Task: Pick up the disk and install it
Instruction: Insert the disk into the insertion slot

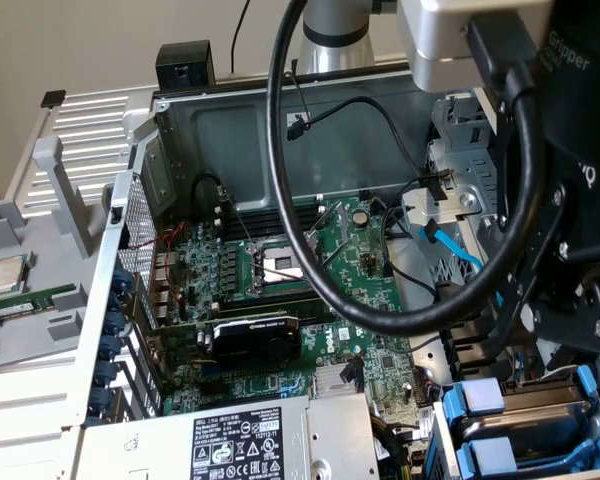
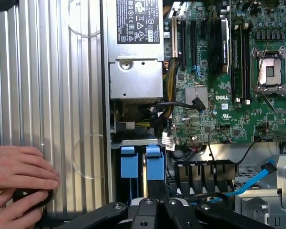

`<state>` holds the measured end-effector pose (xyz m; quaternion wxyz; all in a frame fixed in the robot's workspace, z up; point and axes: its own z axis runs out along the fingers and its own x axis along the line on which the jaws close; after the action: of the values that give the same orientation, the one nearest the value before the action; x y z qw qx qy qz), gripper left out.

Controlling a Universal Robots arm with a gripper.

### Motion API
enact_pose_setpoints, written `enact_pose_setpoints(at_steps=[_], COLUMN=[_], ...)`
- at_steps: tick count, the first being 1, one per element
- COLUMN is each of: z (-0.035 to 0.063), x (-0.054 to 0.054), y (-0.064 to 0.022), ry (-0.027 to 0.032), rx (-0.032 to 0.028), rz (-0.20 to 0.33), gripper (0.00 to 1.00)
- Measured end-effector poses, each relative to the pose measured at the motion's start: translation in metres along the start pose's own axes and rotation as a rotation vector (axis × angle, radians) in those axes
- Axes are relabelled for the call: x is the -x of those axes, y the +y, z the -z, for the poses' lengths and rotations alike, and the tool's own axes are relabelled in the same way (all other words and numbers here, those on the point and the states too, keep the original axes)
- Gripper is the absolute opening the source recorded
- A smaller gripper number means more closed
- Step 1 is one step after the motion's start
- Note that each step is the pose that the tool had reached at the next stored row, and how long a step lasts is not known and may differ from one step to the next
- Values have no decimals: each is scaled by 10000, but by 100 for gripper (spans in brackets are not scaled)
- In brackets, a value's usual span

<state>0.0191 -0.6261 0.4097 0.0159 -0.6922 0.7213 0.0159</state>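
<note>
**At the Drive Bay, a Disk Is Sitting Under a Closed Tool**

Down in the corner of an open computer case [image 1: 280,130], beside the power supply [image 2: 136,71], the tool [image 2: 155,207] is hanging with its fingers drawn fully together just over the disk [image 2: 155,163]. Whether it is pinching the blue frame or merely touching it cannot be told. The disk is standing on edge in the drive bay, close against a similar blue-framed drive [image 2: 127,162], with bare metal showing between the two blue tabs.

Judging by that position, the work is looking far along. The disk is sitting within the bay rather than lying out on the ribbed worktop [image 2: 47,95], so the pick-up appears done and the seating is looking at or near its end. Whether the frame is sitting fully home, and whether the loose blue data cable [image 2: 257,183] is reaching it, cannot be told.

The disk's blue tab end is pointing toward the power supply, on the exterior view's left. Its long axis is running away from that tab, under the tool, toward the exterior view's right. A person's hand [image 2: 19,176] is resting on the worktop, well apart from the bay.
</note>
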Motion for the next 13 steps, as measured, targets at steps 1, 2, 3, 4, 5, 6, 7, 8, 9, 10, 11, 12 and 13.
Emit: enact_pose_setpoints(at_steps=[1, 2, 3, 4, 5, 6, 7, 8, 9, 10, 11, 12, 13], z=[0, 0, 0, 0, 0, 0, 0, 0, -1, -1, -1, -1, -1], x=[0, 1, 1, 1, 1, 2, 2, 2, 2, 3, 3, 3, 3], y=[-7, -16, -24, -30, -35, -42, -49, -55, -57, -62, -69, -80, -86], ry=[0, 0, 1, 0, 1, 0, 1, 1, 1, 1, 1, 1, 1], rx=[1, 4, 5, 5, 6, 7, 9, 10, 11, 12, 12, 15, 16], rz=[0, -1, -1, -1, -1, -1, -1, -1, -1, -2, -1, -1, -1], gripper=[11, 11, 11, 11, 11, 11, 11, 11, 11, 11, 11, 11, 11])
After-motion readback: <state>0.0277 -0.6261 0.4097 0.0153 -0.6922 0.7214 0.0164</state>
